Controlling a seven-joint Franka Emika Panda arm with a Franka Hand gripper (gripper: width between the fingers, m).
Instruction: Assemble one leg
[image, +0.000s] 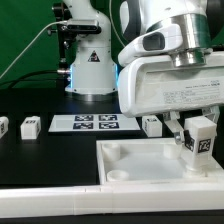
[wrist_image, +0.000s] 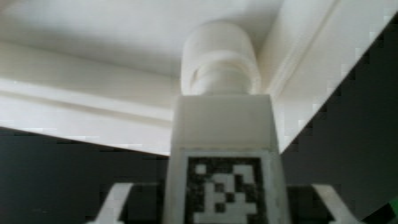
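The leg (image: 201, 132) is a small white plastic post, square in section. A black-and-white square tag sits on the face turned to the exterior camera. In the wrist view the leg (wrist_image: 222, 120) runs away from the camera. Its smooth flat sides give way to a rounded, peg-like end, and another tag is printed near the held end.

The claw (image: 197, 143) is closed narrow on the leg, with a finger pressed on each side. In the wrist view the pale fingers (wrist_image: 121, 205) frame the base of the post.

Below lies the panel (image: 130, 165), a large white plastic square shaped like a shallow tray. It has a raised rim, square corners and a glossy floor. The leg hangs upright over the part of the panel on the exterior view's right. I cannot tell whether its tip touches the floor or sits in a socket.

The table (image: 50, 155) is matt black. The marker board (image: 85, 123), thin and flat, lies behind the panel. One loose block (image: 152, 124) sits just beside it, and two other blocks (image: 30, 126) lie toward the exterior view's left.
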